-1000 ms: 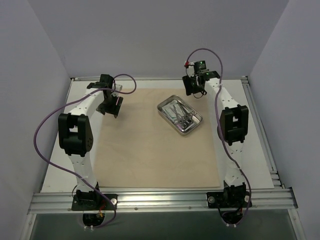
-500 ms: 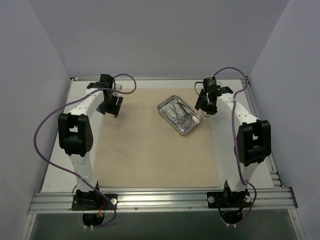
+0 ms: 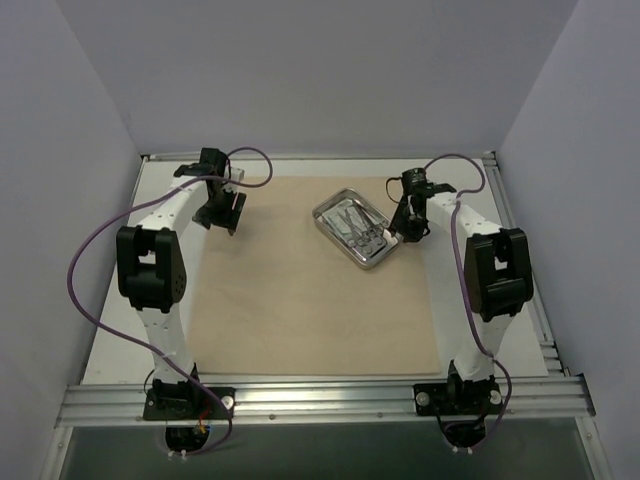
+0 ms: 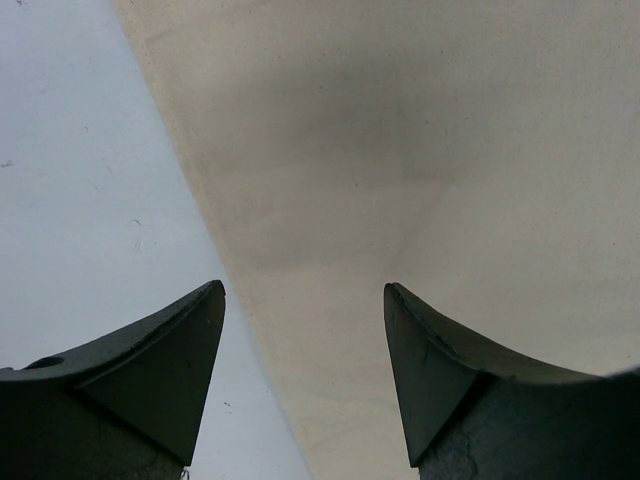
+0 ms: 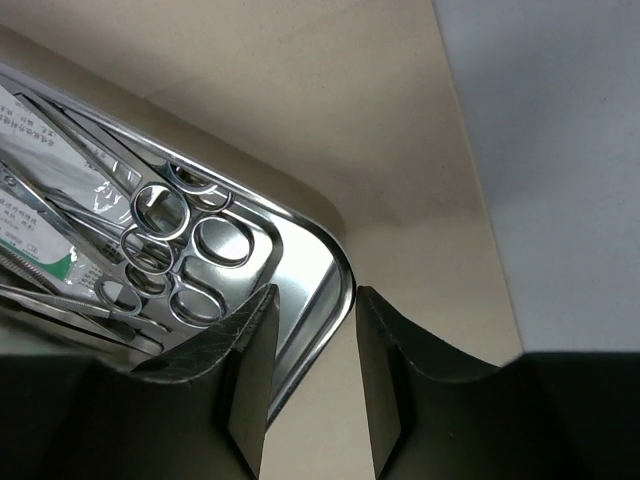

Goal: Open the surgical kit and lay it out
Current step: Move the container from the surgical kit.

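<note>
Where the two arm bases are bolted to the aluminium rail (image 3: 320,400) at the near edge, the beige cloth wrap (image 3: 300,300) starts just beyond. It lies unfolded and flat over most of the white table (image 3: 520,350). On its far right part sits the steel tray (image 5: 338,258), turned at an angle to the cloth's edges. Inside are scissor-handled clamps (image 5: 165,210), their ring handles bunched at one rounded corner, together with white packets (image 5: 35,225) bearing green print too small to read. The right gripper (image 5: 316,291) hangs at that corner, its fingers a narrow gap apart. One finger is over the tray's inside and one outside, with the rim between them; whether they touch it I cannot tell. At the cloth's far left edge the left gripper (image 4: 303,287) is spread wide over the line where cloth meets table, holding nothing. Purple cables (image 3: 72,270) loop from both arms, and plain pale walls (image 3: 320,80) stand around.
</note>
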Action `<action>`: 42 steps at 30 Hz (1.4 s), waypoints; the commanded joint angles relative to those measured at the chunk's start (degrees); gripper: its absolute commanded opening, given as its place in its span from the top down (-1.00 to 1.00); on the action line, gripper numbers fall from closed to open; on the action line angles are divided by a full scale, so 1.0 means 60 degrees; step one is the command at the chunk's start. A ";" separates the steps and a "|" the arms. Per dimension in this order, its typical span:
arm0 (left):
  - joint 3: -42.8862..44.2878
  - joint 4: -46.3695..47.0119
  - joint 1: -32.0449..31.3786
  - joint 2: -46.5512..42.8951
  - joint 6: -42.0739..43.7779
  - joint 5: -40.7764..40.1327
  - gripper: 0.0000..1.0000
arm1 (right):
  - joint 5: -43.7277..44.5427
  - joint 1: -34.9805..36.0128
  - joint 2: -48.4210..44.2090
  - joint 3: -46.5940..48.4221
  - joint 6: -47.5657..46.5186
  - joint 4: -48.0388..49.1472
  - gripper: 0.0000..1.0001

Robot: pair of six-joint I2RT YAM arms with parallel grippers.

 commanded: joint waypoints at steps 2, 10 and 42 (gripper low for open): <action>0.0015 0.0114 0.0079 -0.0226 -0.0036 -0.0093 -0.47 | -0.0137 -0.0068 0.0390 0.0335 -0.0103 -0.0117 0.38; -0.0059 0.0187 0.0079 -0.0168 -0.0051 -0.0108 -0.47 | 0.0154 -0.0156 0.0770 0.0612 -0.0469 -0.0162 0.72; 0.0673 -0.0487 0.0137 0.0184 0.0389 -0.0445 -0.47 | -0.0885 -0.1079 0.5721 0.8697 -0.8877 -0.0748 0.95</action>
